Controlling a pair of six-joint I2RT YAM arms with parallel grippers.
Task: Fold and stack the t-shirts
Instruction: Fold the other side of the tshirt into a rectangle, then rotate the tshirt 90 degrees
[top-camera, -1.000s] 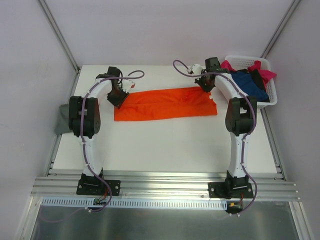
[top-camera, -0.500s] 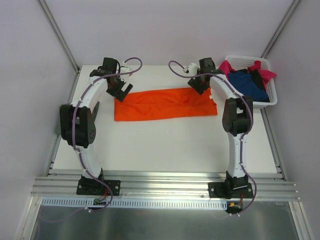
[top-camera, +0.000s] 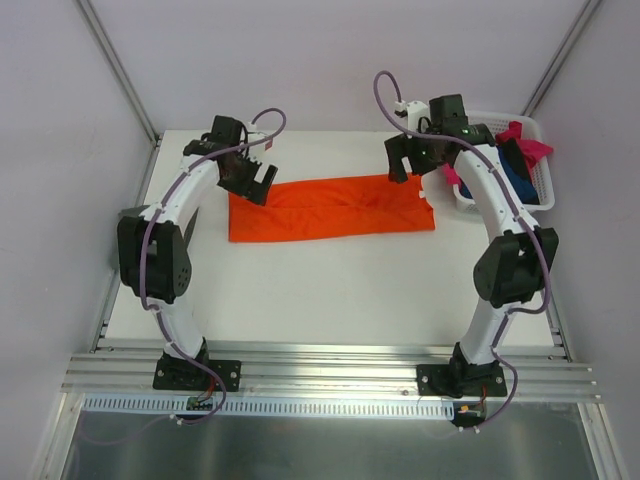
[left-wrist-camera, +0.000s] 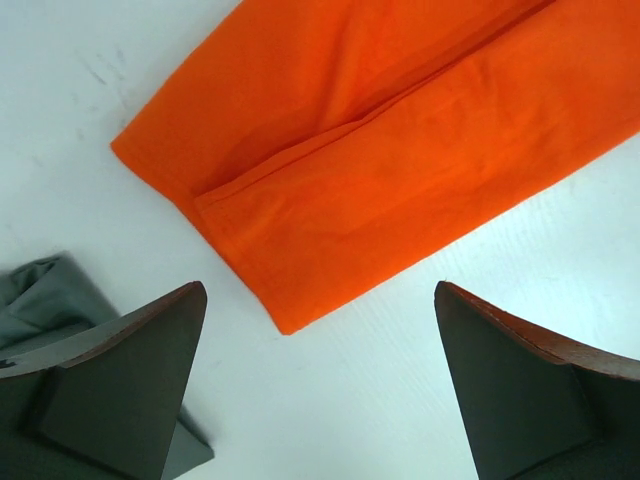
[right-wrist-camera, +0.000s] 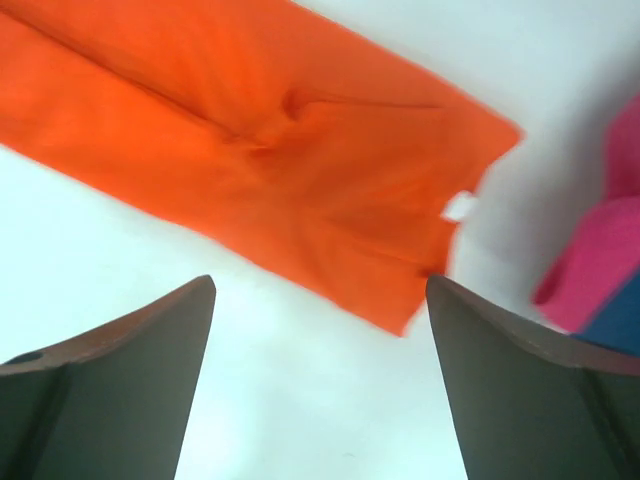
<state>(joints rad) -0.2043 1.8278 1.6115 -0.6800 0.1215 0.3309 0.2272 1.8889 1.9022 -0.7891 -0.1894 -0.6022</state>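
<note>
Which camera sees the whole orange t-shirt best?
The top external view: the orange t-shirt shows whole, a long folded strip. The left wrist view shows only one end, the right wrist view the other, slightly blurred.

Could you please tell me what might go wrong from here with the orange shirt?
1. The orange t-shirt has an uneven right end with a notch at its corner, so a fold from there may come out crooked.
2. The right arm crosses over the left side of the white basket, beside the pink t-shirt; a swing could snag either.
3. The grey-green t-shirt lies close to the orange t-shirt's left end and might get caught.
</note>
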